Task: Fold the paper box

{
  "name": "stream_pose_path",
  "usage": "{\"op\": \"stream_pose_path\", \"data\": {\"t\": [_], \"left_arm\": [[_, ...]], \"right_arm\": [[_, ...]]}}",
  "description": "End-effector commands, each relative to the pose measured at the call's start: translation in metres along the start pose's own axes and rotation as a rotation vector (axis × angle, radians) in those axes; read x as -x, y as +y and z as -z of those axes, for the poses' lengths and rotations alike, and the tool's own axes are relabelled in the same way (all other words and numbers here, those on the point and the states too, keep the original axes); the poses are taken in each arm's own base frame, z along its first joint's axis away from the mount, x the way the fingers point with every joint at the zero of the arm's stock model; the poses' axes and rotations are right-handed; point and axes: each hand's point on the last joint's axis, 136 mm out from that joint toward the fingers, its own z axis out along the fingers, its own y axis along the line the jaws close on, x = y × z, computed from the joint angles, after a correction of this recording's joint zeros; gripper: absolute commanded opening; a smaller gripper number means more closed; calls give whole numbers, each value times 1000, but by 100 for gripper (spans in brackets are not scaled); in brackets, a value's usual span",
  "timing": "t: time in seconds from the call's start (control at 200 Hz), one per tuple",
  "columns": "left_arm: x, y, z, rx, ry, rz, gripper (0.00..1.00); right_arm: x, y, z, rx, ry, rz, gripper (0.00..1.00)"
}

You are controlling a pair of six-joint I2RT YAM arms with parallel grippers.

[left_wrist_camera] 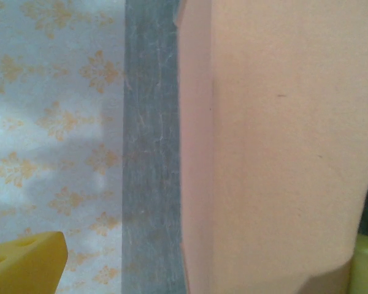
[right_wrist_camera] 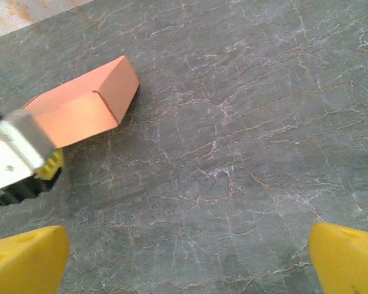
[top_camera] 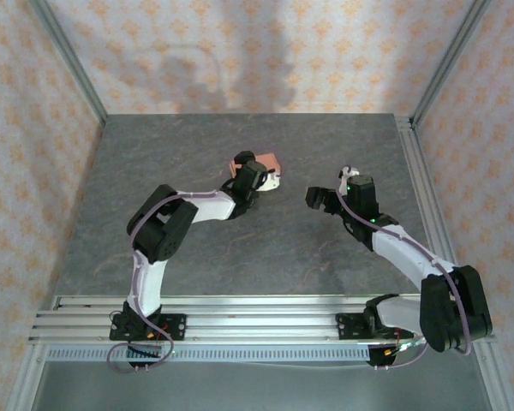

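One paper box [right_wrist_camera: 89,98], one left claw [left_wrist_camera: 196,266], one right claw [right_wrist_camera: 185,257].

- White link tubes and black joint housings are seen on the left arm [top_camera: 158,235] and the right arm [top_camera: 415,261].
- A mauve cable [top_camera: 135,257] is routed along each arm and looped at the bases, 6 o'clock.
- Yellow finger pads [right_wrist_camera: 26,257] are fitted.
- A green LED [top_camera: 349,182] is lit on the right wrist.

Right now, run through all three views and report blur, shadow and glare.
Top external: sharp, evenly lit, soft shadows on the patterned back wall. Left wrist: the paper box sits very close and looks soft, nearly featureless. Right wrist: the table veins are crisp, the yellow fingertips at the bottom corners blurred; no glare anywhere.
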Motion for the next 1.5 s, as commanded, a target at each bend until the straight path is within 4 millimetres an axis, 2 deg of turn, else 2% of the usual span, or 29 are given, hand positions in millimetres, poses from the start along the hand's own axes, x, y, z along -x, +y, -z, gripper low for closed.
{"op": "stream_pose_path", "data": {"t": [0.0, 0.215, 0.45, 0.571, 0.676, 0.846, 0.941, 1.031, 1.136, 1.231, 1.326, 1.426, 1.492], "left_arm": [[-3, 10, 25, -46, -40, 64, 100], [-10, -8, 43, -146, -53, 49, 100], [-6, -19, 70, -253, -111, 110, 100], [0, -4, 82, -229, -184, 246, 100], [-8, 18, 86, -220, -210, 443, 100], [-50, 52, 87, -127, -176, 748, 100], [-90, 66, 85, -54, -109, 927, 100], [-129, 73, 89, 25, -53, 1082, 100], [-174, 65, 92, 111, 12, 1221, 100], [-204, 48, 89, 143, 70, 1303, 100], [-216, 46, 93, 189, 68, 1302, 100], [-228, 32, 91, 187, 92, 1333, 100], [-228, 25, 90, 193, 54, 1339, 100]], "right_arm": [[21, 8, 4, 24, -55, 17, 99], [25, 8, 4, 26, -62, 23, 99], [27, 9, 4, 27, -64, 23, 99], [29, 10, 3, 31, -63, 21, 99], [30, 8, 2, 20, -69, 24, 99], [38, -10, 2, -36, -125, 17, 99], [46, -35, 6, -136, -197, 8, 99], [51, -68, 14, -271, -254, 3, 99], [50, -105, 23, -430, -276, 4, 99], [51, -119, 26, -512, -279, 111, 99], [48, -138, 25, -578, -315, 121, 100], [47, -150, 17, -537, -381, 60, 100], [42, -155, 9, -516, -376, 49, 100]]}}
